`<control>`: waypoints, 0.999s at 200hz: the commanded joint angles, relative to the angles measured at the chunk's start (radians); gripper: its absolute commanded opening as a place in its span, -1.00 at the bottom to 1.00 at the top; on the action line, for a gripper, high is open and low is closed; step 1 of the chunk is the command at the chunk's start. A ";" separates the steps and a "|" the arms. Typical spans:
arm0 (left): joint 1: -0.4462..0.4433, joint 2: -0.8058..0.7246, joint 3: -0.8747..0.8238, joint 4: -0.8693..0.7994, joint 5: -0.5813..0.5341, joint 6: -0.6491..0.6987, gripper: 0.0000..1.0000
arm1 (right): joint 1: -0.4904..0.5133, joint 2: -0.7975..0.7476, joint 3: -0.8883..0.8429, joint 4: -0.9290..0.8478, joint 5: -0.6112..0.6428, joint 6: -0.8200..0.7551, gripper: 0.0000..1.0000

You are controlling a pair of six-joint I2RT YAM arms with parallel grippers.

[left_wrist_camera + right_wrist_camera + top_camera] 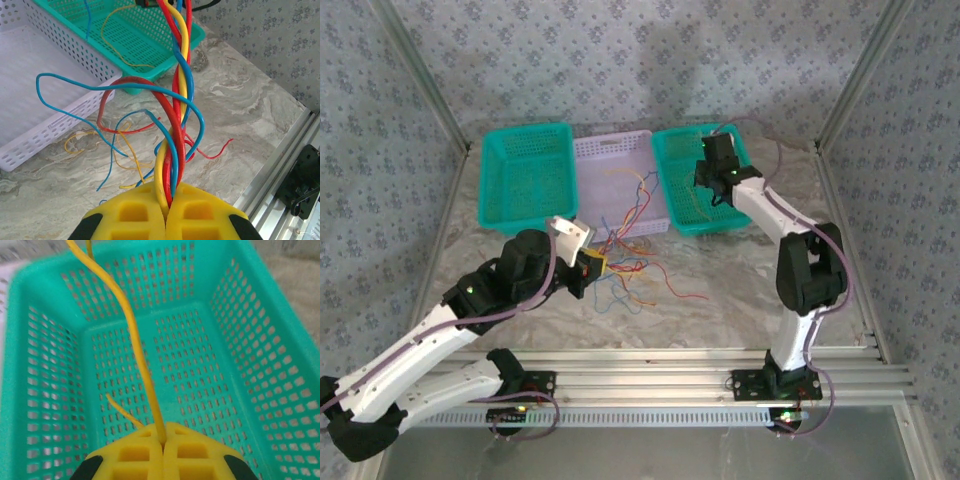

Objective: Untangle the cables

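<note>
The left tool [166, 206] is clamping shut on a twisted bundle of thin red, blue and yellow cables [180, 90]; the right tool [162, 442] is pinching one yellow cable [134, 340]. Loose cable ends are lying across the marble-patterned counter [240, 100], floral-papered walls [620, 60] enclosing it. The pinched yellow cable is trailing inside a teal perforated plastic basket [260, 365].

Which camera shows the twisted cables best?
The left wrist view: the cables twist together up close, pinched in the left gripper. The top view shows them tiny; the right wrist view, one yellow strand.
</note>
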 commanded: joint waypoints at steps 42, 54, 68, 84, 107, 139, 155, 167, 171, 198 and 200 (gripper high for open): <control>-0.014 -0.012 0.004 0.065 0.007 -0.001 -1.00 | 0.000 0.145 0.109 -0.223 -0.004 0.108 -1.00; -0.016 -0.012 0.002 0.065 0.004 0.002 -1.00 | 0.000 0.166 0.119 -0.250 -0.018 0.113 -1.00; -0.016 -0.012 0.001 0.064 0.001 0.003 -1.00 | -0.001 0.182 0.124 -0.261 -0.022 0.119 -1.00; -0.019 -0.011 0.003 0.060 -0.001 0.005 -1.00 | -0.002 0.180 0.123 -0.261 -0.020 0.120 -1.00; -0.021 -0.006 0.004 0.059 -0.005 0.006 -1.00 | -0.011 0.167 0.140 -0.263 -0.042 0.113 -1.00; -0.024 0.009 0.010 0.056 -0.010 0.006 -1.00 | -0.021 0.155 0.206 -0.270 -0.072 0.082 -0.86; -0.025 0.017 0.017 0.048 -0.015 0.008 -1.00 | -0.022 0.154 0.256 -0.284 -0.073 0.063 -0.63; -0.028 0.019 0.020 0.044 -0.017 0.011 -1.00 | -0.024 0.155 0.292 -0.322 -0.074 0.048 -0.51; -0.028 0.020 0.020 0.043 -0.018 0.012 -1.00 | -0.024 0.155 0.302 -0.329 -0.071 0.046 -0.47; -0.031 0.020 0.025 0.041 -0.023 0.014 -1.00 | -0.029 0.147 0.349 -0.374 -0.061 0.030 -0.17; -0.031 0.019 0.025 0.040 -0.023 0.014 -1.00 | -0.029 0.147 0.352 -0.377 -0.062 0.029 -0.16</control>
